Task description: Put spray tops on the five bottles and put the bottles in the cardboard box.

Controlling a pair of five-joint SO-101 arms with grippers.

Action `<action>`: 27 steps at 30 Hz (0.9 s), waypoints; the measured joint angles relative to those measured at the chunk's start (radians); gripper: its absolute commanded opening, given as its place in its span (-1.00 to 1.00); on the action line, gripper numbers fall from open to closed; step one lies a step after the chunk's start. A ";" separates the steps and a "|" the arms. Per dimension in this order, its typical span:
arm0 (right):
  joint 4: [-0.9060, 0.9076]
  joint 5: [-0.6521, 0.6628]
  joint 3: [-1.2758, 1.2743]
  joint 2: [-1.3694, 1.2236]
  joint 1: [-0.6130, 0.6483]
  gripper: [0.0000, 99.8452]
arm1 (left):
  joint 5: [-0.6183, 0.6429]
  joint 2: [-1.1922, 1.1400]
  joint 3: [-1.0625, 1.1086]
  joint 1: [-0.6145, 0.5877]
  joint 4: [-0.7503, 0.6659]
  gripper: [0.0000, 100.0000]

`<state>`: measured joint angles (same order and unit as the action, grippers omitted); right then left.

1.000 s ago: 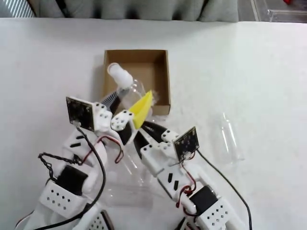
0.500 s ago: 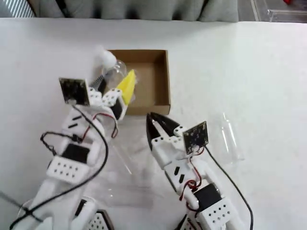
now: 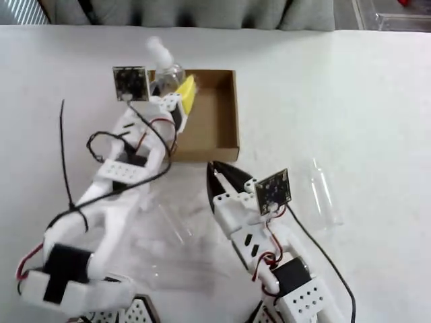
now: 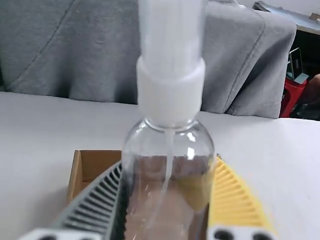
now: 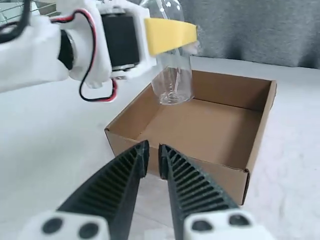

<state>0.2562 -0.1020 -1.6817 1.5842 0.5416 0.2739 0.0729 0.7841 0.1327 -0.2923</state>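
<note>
My left gripper (image 3: 176, 91) is shut on a clear bottle (image 3: 168, 72) with a white spray top (image 3: 156, 47). It holds the bottle upright over the back left corner of the cardboard box (image 3: 235, 114). In the left wrist view the bottle (image 4: 167, 175) stands between a grey and a yellow finger, with the spray top (image 4: 170, 75) above and the box (image 4: 82, 165) below. My right gripper (image 3: 217, 173) hangs just in front of the box. Its black fingers (image 5: 172, 175) are shut with only a thin slit between them and nothing in it. The right wrist view looks into the box (image 5: 260, 130), with the held bottle (image 5: 172, 80) above it.
A clear bottle (image 3: 323, 192) without a top lies on the table to the right of my right arm. More clear bottles (image 3: 172, 225) lie between and under the two arms. The far table, left and right of the box, is bare white.
My left arm has carried the bottle from the box's front edge to its back left corner and stood it upright. My right gripper drew back from the bottle, then stayed still.
</note>
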 measured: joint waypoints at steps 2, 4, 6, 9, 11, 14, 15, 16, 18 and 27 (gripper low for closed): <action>0.000 0.000 0.000 0.000 0.000 -0.97 | 0.000 -0.069 -0.035 -0.005 -0.029 -0.91; 0.000 0.000 0.000 0.000 0.000 -0.97 | 0.000 -0.127 -0.069 -0.023 -0.055 -0.91; 0.000 0.000 0.000 0.000 0.000 -0.97 | 0.000 -0.181 -0.104 -0.046 -0.081 -0.91; 0.000 0.000 0.000 0.000 0.000 -0.97 | 0.000 -0.245 -0.157 -0.081 -0.095 -0.91; 0.000 0.000 0.000 0.000 0.000 -0.97 | 0.000 -0.284 -0.187 -0.095 -0.097 -0.91; 0.000 0.000 0.000 0.000 0.012 -0.97 | 0.000 -0.351 -0.229 -0.097 -0.106 -0.91; 0.000 0.000 0.000 0.000 0.009 -0.97 | 0.000 -0.370 -0.241 -0.095 -0.112 -0.91; 0.000 0.000 0.000 0.000 0.008 -0.97 | 0.000 -0.393 -0.264 -0.094 -0.120 -0.91; 0.000 0.000 0.000 0.000 0.011 -0.97 | -0.009 -0.433 -0.307 -0.094 -0.130 -0.91; 0.000 0.000 0.000 0.000 0.012 -0.97 | -0.112 -0.535 -0.385 -0.094 -0.135 -0.91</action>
<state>0.2562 -0.1020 -1.6817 1.5842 0.5539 0.1619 -0.4626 0.3989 0.0391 -0.4273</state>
